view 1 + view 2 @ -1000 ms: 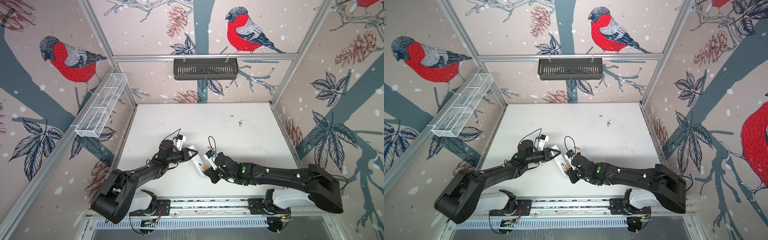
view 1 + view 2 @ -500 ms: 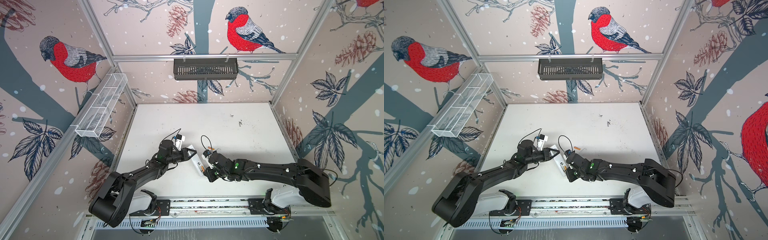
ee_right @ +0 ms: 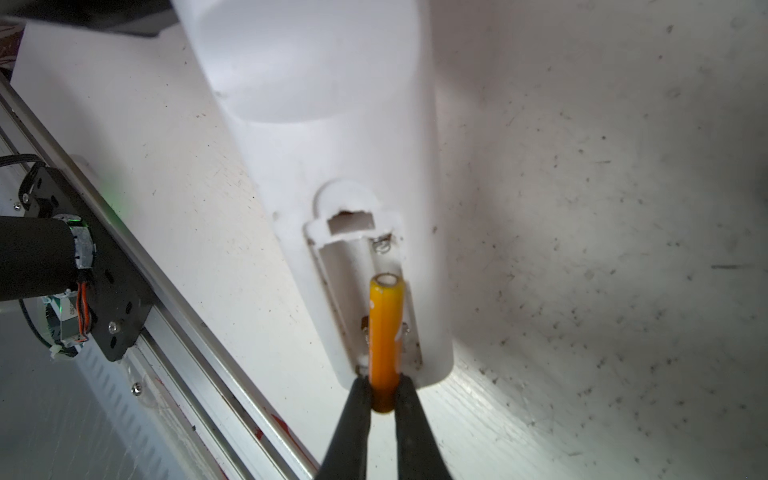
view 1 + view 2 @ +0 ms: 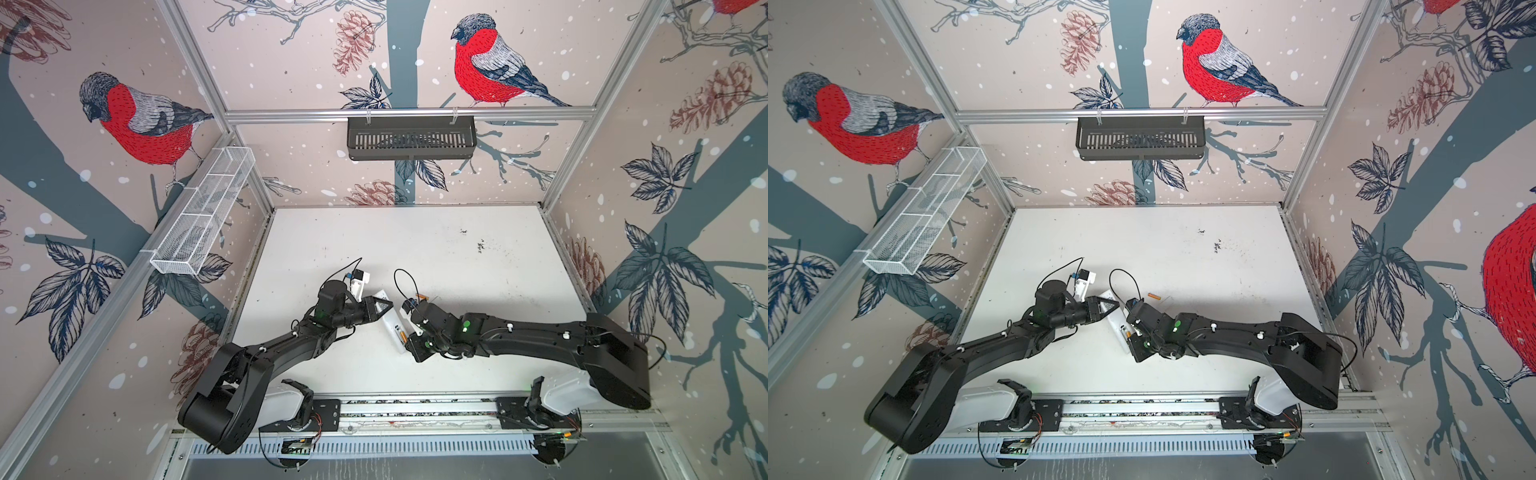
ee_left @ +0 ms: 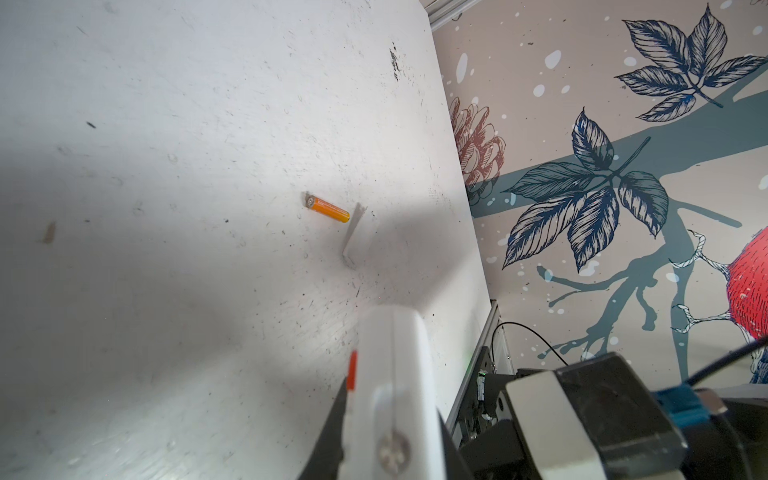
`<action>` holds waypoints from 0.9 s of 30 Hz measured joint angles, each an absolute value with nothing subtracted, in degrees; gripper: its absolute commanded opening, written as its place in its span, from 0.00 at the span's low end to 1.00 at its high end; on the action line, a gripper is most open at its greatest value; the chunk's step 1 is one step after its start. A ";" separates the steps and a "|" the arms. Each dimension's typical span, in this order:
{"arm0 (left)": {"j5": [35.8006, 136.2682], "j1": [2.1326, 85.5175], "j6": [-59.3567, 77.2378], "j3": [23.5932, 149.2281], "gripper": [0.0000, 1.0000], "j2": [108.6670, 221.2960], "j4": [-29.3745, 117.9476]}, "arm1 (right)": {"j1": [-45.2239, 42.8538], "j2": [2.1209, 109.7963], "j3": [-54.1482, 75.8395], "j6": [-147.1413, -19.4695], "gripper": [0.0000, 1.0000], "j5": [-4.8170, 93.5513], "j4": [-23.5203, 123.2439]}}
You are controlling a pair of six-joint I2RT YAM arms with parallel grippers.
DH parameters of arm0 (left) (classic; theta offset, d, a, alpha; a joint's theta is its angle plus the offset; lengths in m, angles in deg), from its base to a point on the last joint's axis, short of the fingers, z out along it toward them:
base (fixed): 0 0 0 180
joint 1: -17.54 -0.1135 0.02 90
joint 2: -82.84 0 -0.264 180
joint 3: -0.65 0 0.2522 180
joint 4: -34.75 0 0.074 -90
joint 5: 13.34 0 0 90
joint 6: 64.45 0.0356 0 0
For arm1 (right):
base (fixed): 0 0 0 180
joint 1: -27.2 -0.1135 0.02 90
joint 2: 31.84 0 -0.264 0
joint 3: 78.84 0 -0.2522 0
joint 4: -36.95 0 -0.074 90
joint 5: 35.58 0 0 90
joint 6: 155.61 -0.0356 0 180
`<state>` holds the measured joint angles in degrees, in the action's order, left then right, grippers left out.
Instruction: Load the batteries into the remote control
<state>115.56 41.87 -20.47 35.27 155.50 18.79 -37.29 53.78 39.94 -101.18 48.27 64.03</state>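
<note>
**A:** Where do we stand?

**B:** My right gripper (image 3: 384,399) is clamped on a battery (image 3: 386,328), angled over the open bay (image 3: 353,291) of the remote control (image 3: 324,124). My left gripper (image 4: 384,306) pinches the remote's far end. I'd seat the leading end against the spring (image 3: 382,246), then tip the tail down (no forcing).

**A:** Any print?

**B:** None legible. The spare battery (image 5: 327,209) lies on the table (image 5: 145,124), just beside the cover (image 5: 353,239).

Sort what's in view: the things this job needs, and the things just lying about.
Job: remote, held battery, loose battery, cover piece.
Lying about: wire basket, black shelf, both on the walls.
</note>
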 measured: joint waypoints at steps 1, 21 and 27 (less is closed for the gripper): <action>115.49 41.87 -20.45 35.23 0.02 155.48 18.79 | -37.25 54.07 39.63 -101.16 0.15 48.18 64.32; 115.58 41.87 -20.54 35.10 0.02 155.37 18.73 | -37.27 55.33 37.14 -99.87 0.16 48.79 67.31; 115.86 41.87 -20.78 35.10 0.02 155.33 18.05 | -37.60 55.36 36.26 -99.71 0.14 50.02 68.16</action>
